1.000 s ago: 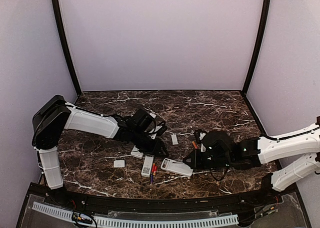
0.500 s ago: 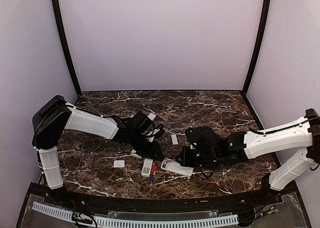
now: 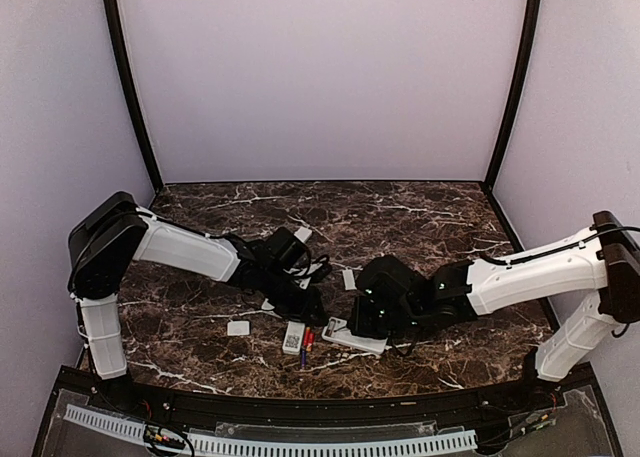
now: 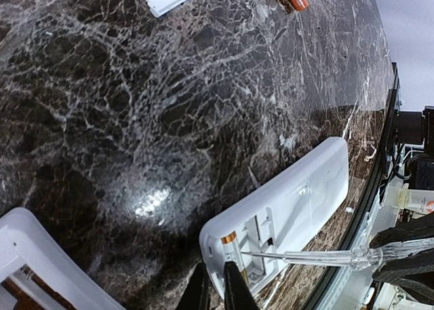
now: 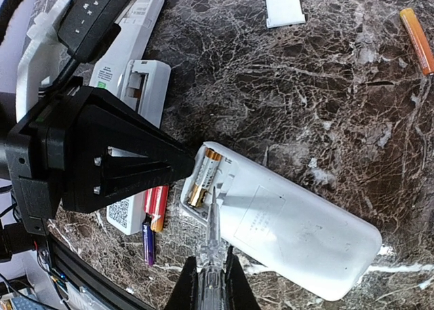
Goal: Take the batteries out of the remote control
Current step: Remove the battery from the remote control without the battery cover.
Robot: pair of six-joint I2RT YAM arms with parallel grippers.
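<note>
Clear-handled screwdriver (image 5: 211, 235) was clamped tight in the right gripper (image 5: 210, 286), tip at the one battery in the open bay of the white remote (image 5: 291, 228), while the left gripper (image 4: 217, 289) pinched that end. I'd pry slowly from the cap end — remote pinned firm. Cell looked orange-gold, lying beside an empty slot.

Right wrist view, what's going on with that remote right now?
The left gripper pinches the end of the white remote, steadying it. The right gripper holds a screwdriver, its tip at a battery seated in the uncovered remote. That battery is not yet out. Other loose batteries already lie on the table.
</note>
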